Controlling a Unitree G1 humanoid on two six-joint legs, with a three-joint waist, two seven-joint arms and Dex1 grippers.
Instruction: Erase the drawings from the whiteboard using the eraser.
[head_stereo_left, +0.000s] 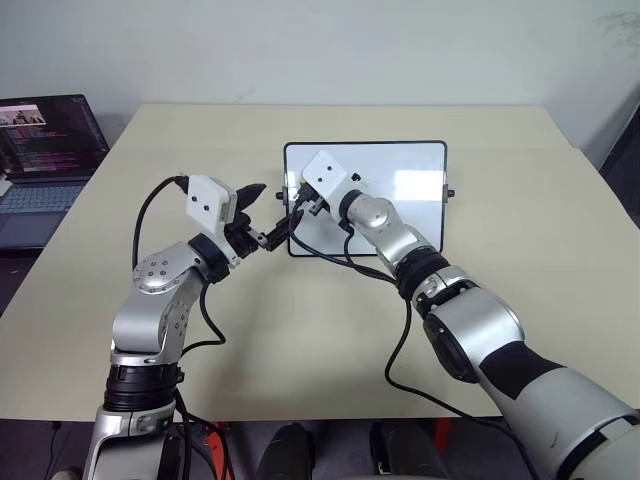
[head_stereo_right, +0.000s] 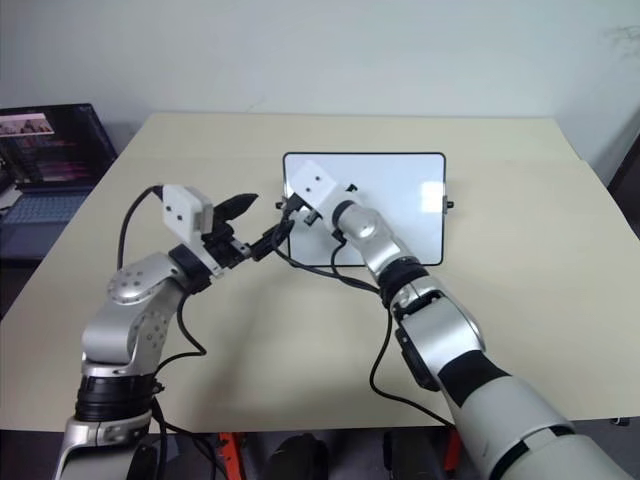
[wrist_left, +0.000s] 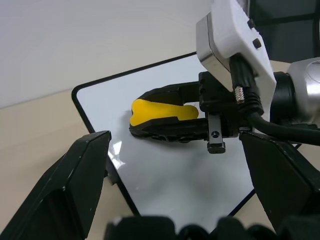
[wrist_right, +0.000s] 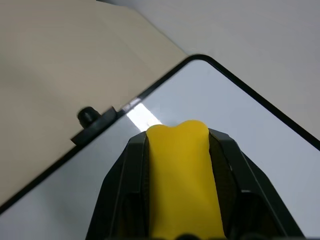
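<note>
Between your right gripper's jaws: one eraser, yellow, clamped on both long sides, its free end pinched in at the middle and jutting past the fingertips. Over the whiteboard's left end is where you hold it; whether it touches the board, you cannot tell.

Left gripper: jaws spread wide, nothing between them, hanging just off the board's left edge and pointing toward the right gripper.

Whiteboard: glossy white, thin black frame, rounded corners, a small black knob on the short side. It lies flat, near the middle of the surface toward the far edge. The white face you can see carries a window glare and no marks; the right arm covers part of it.

Surface: pale beige top, bare around the board.

Room: plain light wall behind the far edge. At your far left, off the surface, an open laptop with a lit screen of text.
</note>
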